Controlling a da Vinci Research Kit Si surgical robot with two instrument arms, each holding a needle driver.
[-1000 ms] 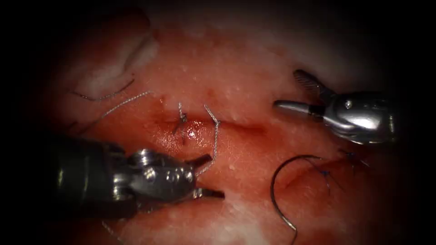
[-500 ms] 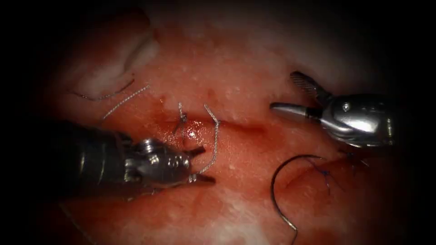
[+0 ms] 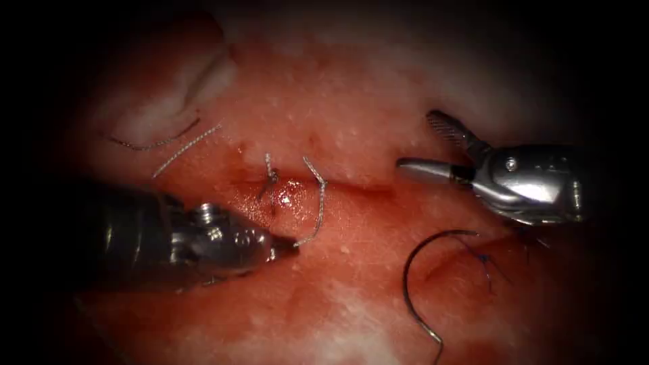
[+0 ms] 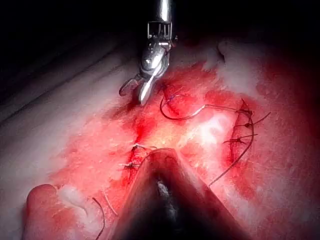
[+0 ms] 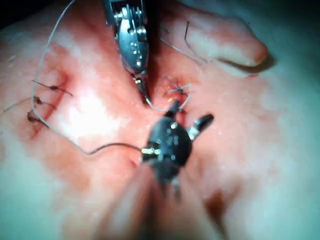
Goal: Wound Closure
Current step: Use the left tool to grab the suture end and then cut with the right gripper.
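Endoscope view. Tissue (image 3: 351,88): glistening, pink-red, paler and fatty toward the rim. The cut (image 3: 351,188) runs as a shallow dark-red crease across the middle; it serves as landmark. Left tool (image 3: 287,247), dull steel with rounded screw heads, lies below the cut's left end, jaws closed to a point on the braided grey thread (image 3: 318,203). That thread rises in a gentle arc from the jaws to the cut, where it enters the tissue. One knotted stitch (image 3: 270,177) with short upright tails sits left of that entry, a bead of red fluid (image 3: 287,197) beside it. Right tool (image 3: 433,145), polished, is just above the cut's right end; jaws spread wide, one ribbed, one smooth, holding nothing. Needle (image 3: 409,277): one thin dark half-circle lying free on the surface below the cut's right end, not in the tissue. Two loose thread ends (image 3: 186,147) lie up-left of the cut, well apart from the right tool. Bare tissue lies between the two tools.

Left wrist view. Right tool (image 4: 140,92) with parted jaws beyond the cut (image 4: 137,132); needle (image 4: 180,116) flat beside it. Left tool's jaws cannot be told here.

Right wrist view. Left tool (image 5: 142,90) pinches thread (image 5: 165,107) at the stitch; right tool (image 5: 187,117) gapes, empty.
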